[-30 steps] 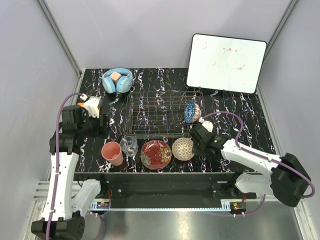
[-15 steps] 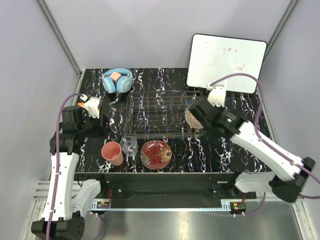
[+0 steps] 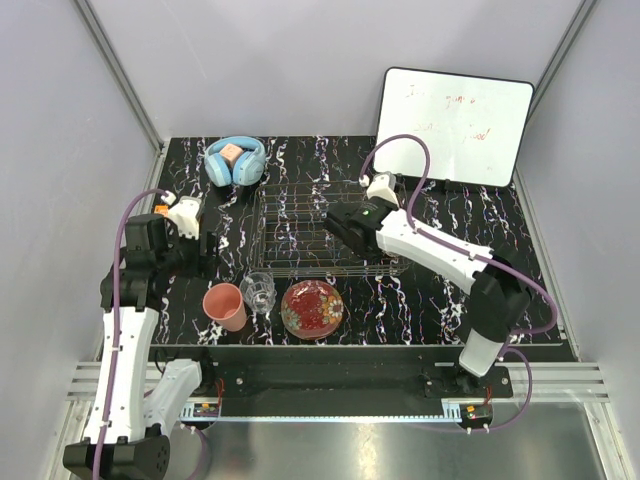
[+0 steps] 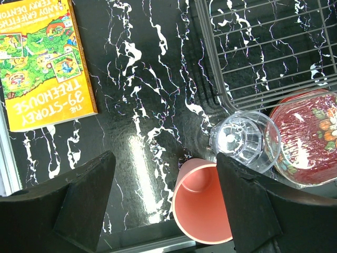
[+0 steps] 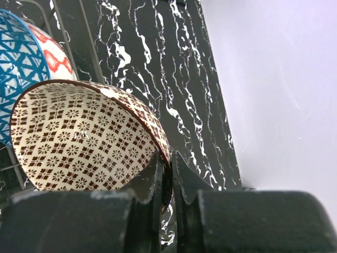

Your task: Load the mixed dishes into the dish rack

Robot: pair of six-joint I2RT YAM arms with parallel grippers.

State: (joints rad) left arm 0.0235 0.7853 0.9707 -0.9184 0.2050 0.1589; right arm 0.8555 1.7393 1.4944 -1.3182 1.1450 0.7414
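The cream lattice-patterned bowl is gone from the table's near edge. My right gripper pinches its rim and now holds it over the right end of the dish rack, beside the blue patterned bowl. I judge racking is next. The bowl is tipped on edge with its mouth toward the wrist camera; being round, it has no long axis. My left gripper is wide and empty.

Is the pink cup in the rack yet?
No, the pink cup sits on the table beside the glass tumbler, outside the rack.

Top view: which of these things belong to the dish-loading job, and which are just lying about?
Job: rack, pink cup, tumbler, red plate, cream bowl, blue bowl.
Lying about: headphones, whiteboard, book.
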